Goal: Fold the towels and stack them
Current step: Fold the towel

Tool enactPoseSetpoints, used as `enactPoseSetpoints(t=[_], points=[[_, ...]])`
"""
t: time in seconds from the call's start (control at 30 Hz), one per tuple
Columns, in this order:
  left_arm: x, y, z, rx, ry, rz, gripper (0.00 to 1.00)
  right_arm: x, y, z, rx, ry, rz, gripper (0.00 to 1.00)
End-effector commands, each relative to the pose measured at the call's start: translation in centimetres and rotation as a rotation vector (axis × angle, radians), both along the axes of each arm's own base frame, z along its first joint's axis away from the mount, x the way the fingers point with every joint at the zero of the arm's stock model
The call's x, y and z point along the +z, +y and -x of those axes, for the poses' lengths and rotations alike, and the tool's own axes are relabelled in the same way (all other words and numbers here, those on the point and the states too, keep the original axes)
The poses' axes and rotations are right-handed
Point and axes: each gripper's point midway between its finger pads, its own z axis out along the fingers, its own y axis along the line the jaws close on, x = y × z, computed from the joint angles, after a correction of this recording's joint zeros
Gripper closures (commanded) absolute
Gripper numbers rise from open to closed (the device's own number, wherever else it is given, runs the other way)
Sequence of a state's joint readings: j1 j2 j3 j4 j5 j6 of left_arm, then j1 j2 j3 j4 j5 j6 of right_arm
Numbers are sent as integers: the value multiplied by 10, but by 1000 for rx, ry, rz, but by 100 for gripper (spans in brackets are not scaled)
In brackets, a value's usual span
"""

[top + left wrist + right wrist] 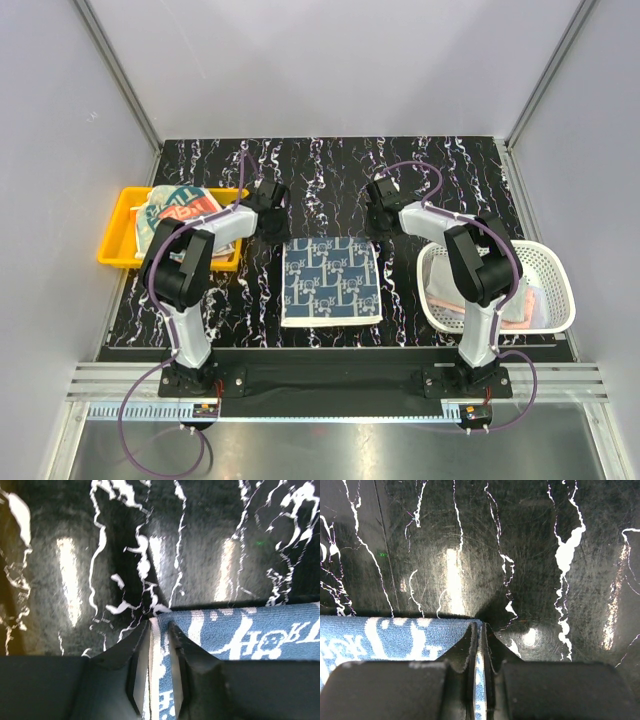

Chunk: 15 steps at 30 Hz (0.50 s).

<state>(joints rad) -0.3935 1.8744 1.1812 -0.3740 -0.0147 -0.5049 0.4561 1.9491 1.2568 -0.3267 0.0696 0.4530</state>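
Blue-patterned towel (331, 280) lies flat, centre of black marbled worktop (330, 170). Left end effector (159, 625) pinches its white hem at the upper-left corner in top view. Right end effector (479, 626) is clamped on the upper-right corner, cloth strip btwn fingers. Yellow tray (113, 246), left of frame, holds red-lettered towel (180, 205). White mesh basket (560, 282), right, w/ pink towel (450, 302).

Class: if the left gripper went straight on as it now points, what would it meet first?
The left gripper straddles a corner of the patterned towel, so it would probably hit the tabletop beneath; depth is unclear.
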Motion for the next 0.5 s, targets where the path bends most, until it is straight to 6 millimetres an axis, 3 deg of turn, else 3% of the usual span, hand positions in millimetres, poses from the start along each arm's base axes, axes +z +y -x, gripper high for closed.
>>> enactPoseSetpoints(t=[0.0, 0.23, 0.47], points=[[-10, -5, -5, -19, 13, 19, 78, -3, -12, -8, -22, -6, 42, 91], [-8, -2, -17, -24, -1, 12, 94, 0, -12, -20, -20, -13, -9, 96], [9, -3, -52, -17, -71, 51, 100, 9, -14, -43, -30, -56, -95, 100]])
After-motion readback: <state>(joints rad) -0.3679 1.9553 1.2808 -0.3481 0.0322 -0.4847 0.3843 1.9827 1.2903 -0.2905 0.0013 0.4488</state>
